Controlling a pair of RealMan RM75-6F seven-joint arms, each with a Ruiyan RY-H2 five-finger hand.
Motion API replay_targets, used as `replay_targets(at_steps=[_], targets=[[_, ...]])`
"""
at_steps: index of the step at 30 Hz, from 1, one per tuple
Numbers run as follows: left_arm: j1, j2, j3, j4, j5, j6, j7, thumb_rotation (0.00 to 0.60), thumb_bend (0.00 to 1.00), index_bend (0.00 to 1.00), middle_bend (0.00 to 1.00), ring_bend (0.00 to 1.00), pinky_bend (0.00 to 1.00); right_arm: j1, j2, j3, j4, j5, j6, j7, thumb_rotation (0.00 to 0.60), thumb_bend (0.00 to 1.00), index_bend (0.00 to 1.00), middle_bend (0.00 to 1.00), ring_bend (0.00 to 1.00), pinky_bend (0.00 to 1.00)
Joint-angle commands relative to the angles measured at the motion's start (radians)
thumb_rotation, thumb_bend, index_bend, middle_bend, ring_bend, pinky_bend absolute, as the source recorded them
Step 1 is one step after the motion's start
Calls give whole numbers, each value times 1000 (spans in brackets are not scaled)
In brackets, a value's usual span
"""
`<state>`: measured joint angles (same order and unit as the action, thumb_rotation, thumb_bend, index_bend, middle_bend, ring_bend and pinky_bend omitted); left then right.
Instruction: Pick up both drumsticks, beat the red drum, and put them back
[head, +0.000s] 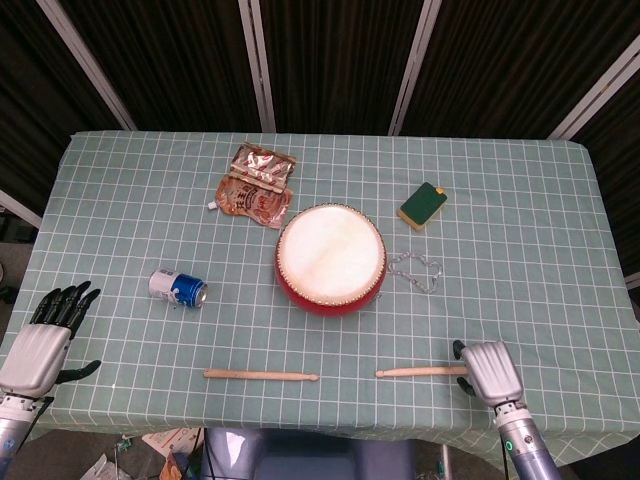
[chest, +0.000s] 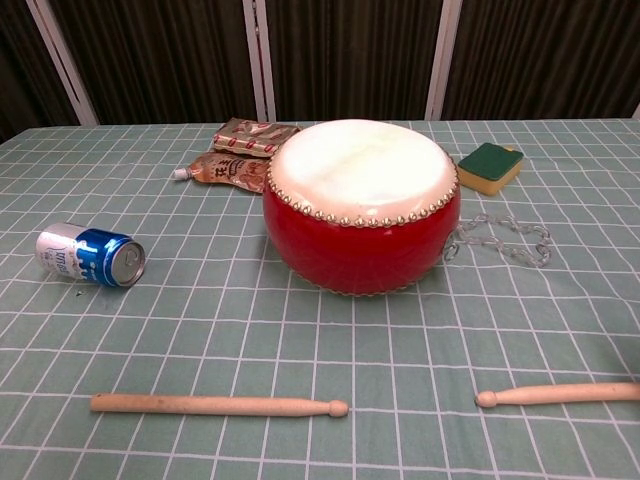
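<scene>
The red drum with its pale skin stands mid-table, large in the chest view. Two wooden drumsticks lie in front of it near the table's front edge. The left drumstick lies untouched. My right hand hovers over the butt end of the right drumstick, back up, dark fingertips apart on either side of the stick, which still lies flat. My left hand is at the table's front left corner with its fingers spread, holding nothing. Neither hand shows in the chest view.
A blue-and-silver can lies on its side left of the drum. Foil snack packets lie behind the drum to the left and a green-and-yellow sponge to the right. A clear chain lies right of the drum.
</scene>
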<state>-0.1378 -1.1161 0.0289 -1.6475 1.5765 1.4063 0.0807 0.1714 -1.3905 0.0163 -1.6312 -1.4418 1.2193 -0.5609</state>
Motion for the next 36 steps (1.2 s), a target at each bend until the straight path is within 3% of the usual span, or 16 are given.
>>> replay_targets(at_steps=[1,19,28,36], targets=[[-1,0,0,0,0,-2,1,600,0,0,0,0,49,5,-9,7,12,21,-7,-4,600,249,508,1000,1000,1000],[-2,0,-1,-1,-3,-2,3,600,0,0,0,0,49,18,-31,-2,26,103,-27,-54,600,266,531,1000,1000,1000],[-2,-1,-1,-3,-6,-3,2,600,0,0,0,0,49,33,-46,-6,36,149,-46,-83,600,343,532,1000,1000,1000],[-3,0,-1,-3,-5,-2,-2,600,0,0,0,0,49,43,-52,-15,31,198,-56,-136,600,345,532,1000,1000,1000]])
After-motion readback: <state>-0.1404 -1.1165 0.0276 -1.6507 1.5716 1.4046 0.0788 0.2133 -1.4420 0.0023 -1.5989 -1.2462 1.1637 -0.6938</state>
